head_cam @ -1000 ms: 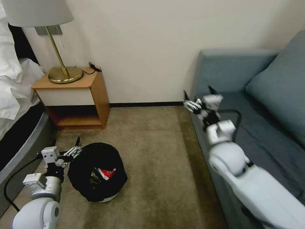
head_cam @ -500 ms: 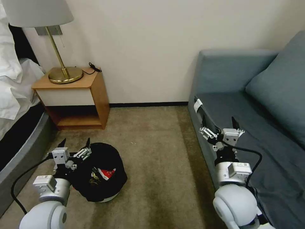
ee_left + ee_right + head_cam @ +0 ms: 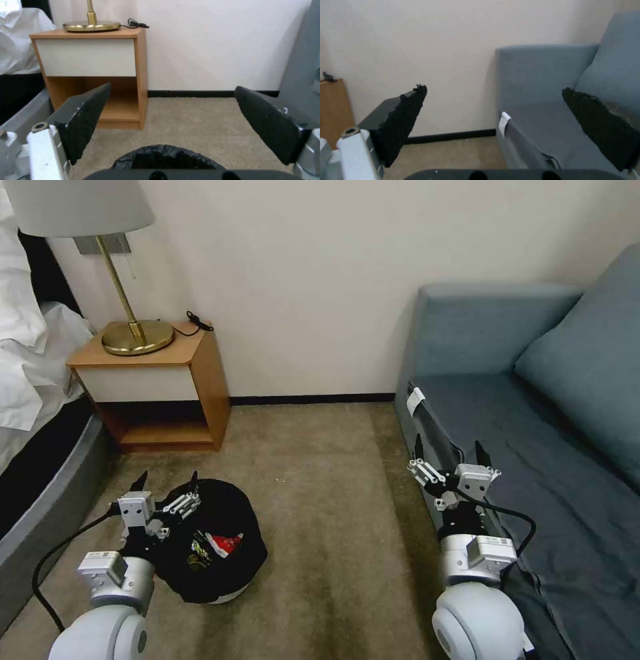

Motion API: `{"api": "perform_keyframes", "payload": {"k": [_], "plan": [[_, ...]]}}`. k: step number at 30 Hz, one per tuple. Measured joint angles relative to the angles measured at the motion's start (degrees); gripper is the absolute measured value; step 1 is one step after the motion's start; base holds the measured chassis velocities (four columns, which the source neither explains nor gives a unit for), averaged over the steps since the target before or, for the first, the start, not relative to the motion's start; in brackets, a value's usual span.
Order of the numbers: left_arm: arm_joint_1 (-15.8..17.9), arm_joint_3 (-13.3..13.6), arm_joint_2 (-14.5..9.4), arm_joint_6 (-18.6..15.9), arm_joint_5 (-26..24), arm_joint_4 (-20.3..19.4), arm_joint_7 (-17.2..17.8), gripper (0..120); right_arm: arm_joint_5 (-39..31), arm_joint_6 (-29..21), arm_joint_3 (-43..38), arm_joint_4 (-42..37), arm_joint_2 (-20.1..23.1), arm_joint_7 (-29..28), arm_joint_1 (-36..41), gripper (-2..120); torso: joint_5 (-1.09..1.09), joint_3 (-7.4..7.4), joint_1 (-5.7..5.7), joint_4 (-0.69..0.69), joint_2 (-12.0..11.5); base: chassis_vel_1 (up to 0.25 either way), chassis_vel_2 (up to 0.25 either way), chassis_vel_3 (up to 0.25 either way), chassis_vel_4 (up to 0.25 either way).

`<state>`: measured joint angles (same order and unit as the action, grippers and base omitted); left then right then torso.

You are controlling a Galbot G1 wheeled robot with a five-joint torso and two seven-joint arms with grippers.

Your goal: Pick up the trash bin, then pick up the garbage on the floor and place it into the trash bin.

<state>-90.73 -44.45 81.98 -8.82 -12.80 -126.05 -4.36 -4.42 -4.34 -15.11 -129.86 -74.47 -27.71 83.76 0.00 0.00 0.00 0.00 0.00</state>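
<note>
The trash bin (image 3: pixel 220 513), squat and lined with a crinkled black bag, stands on the carpet at lower left on its whitish base. Inside lies garbage: a red packet (image 3: pixel 227 543) and a dark wrapper (image 3: pixel 198 553). My left gripper (image 3: pixel 168 481) hovers open just above the bin's near-left rim, touching nothing. In the left wrist view its fingers (image 3: pixel 85 120) spread wide over the black bag (image 3: pixel 163 158). My right gripper (image 3: pixel 448 445) is open and empty, held up beside the sofa's front edge. The right wrist view shows its fingers (image 3: pixel 403 117) apart.
A wooden nightstand (image 3: pixel 167 393) with a brass lamp (image 3: pixel 137 337) stands against the wall behind the bin. A bed (image 3: pixel 40 447) runs along the left. A blue sofa (image 3: pixel 533 433) fills the right. Open carpet (image 3: pixel 333 500) lies between bin and sofa.
My right arm has drawn back and down from the sofa's corner to a spot still held up beside its front edge. The left gripper has turned level and shifted slightly right over the bin's rim.
</note>
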Motion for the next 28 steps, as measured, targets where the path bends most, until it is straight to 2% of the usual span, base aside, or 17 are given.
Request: {"api": "perform_keyframes", "payload": {"k": [28], "plan": [[0.06, -0.02, 0.05, 0.15, 0.04, 0.1, -0.08, 100, 0.04, -0.21, 0.24, 0.23, 0.04, 0.09, -0.09, 100, 0.0, 0.0, 0.0, 0.0, 0.0, 0.0, 0.0, 0.0, 0.0]]}}
